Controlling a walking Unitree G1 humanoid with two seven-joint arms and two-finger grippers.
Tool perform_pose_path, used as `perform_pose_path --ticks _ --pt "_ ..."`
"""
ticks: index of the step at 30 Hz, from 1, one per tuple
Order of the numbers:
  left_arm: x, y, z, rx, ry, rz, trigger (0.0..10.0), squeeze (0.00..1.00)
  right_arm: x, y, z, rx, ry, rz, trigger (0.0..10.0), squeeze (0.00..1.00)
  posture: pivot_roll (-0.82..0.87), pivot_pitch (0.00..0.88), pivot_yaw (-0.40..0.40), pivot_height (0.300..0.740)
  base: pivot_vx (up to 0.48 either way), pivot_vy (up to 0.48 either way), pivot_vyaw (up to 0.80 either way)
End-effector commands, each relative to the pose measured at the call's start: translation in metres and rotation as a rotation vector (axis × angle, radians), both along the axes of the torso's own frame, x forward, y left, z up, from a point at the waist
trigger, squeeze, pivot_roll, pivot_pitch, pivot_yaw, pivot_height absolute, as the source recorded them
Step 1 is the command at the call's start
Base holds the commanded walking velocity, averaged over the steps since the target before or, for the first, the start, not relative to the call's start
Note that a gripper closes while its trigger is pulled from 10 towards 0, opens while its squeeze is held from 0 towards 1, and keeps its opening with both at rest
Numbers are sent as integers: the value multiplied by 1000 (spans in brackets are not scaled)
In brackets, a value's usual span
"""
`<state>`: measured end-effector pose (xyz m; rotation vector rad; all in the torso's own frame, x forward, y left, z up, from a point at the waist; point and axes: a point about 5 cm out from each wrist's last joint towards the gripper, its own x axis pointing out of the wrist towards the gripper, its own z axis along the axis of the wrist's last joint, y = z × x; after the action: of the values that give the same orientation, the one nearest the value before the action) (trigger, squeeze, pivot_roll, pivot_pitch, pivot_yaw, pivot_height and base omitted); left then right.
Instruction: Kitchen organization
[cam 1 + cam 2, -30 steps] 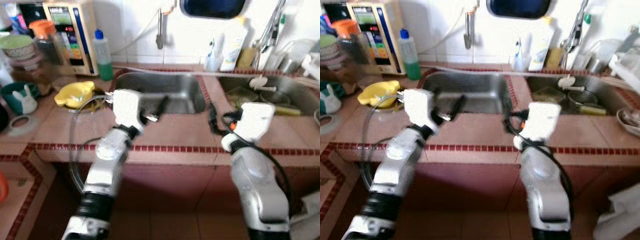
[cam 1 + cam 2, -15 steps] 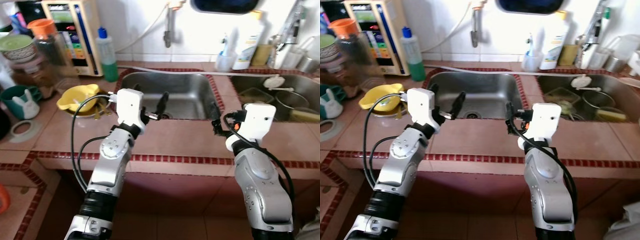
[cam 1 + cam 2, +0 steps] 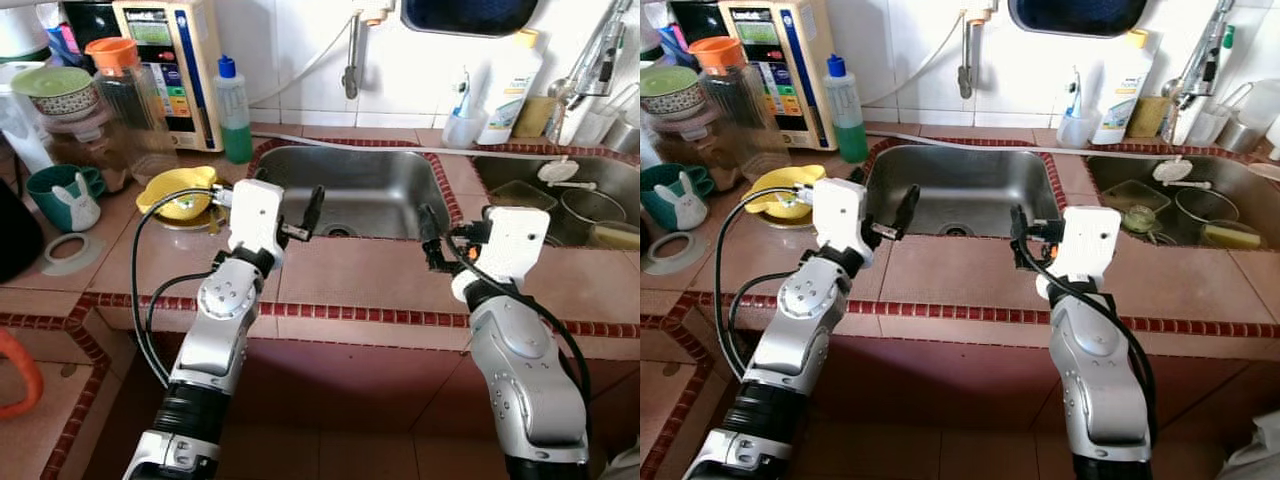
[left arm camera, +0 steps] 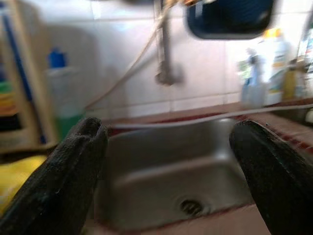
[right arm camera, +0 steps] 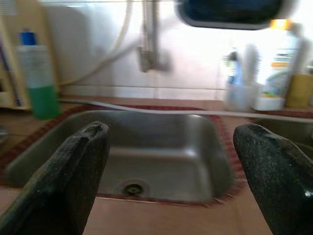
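Both arms are raised over the near edge of the tiled surface (image 3: 340, 270), side by side, each hand aimed far-ward at the empty left sink (image 3: 350, 180). The left hand (image 4: 168, 161) hovers above the sink's near-left corner with its two black fingers (image 4: 73, 161) spread wide and nothing between them. The right hand (image 5: 171, 161) hangs over the strip of surface at the sink's near-right corner, fingers equally apart and empty; through both wrist cameras the basin and its drain sit straight ahead in the gap.

The task names no single item, so the target is a judgement. The clutter most in need of tidying lies to the left: a yellow bowl (image 3: 178, 190) just left of the left hand, on the surface beside the sink, with a green soap bottle (image 3: 236, 110) farther back, and a teal mug (image 3: 62, 192) and stacked bowls (image 3: 60, 95) further left still. The left arm is clearly the nearer one; its hand would have to swing left, away from where it now points. To the right, the second sink (image 3: 560, 190) holds a pot and dishes, nearer to the right hand, lying right and far of it. The yellow bowl's rim runs roughly left to right, spout toward the sink.
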<state>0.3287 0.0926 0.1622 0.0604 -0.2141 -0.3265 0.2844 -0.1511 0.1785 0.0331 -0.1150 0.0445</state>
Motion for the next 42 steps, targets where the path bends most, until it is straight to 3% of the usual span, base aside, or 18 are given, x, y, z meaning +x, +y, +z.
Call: perform_pose_path --ticks 1,13,42 --pt "1 -1 1 7 -3 -2 10000 0 0 -1 1 -2 -5 -2 10000 0 71 0 1 740 0 0 0" --pt "1 -4 1 1 1 -5 10000 0 -1 -7 -1 2 11 -57 10000 0 61 0 7 740 0 0 0" --pt "0 -5 2 8 -17 -5 10000 0 -1 -5 1 14 4 -49 10000 0 60 0 10 740 0 0 0"
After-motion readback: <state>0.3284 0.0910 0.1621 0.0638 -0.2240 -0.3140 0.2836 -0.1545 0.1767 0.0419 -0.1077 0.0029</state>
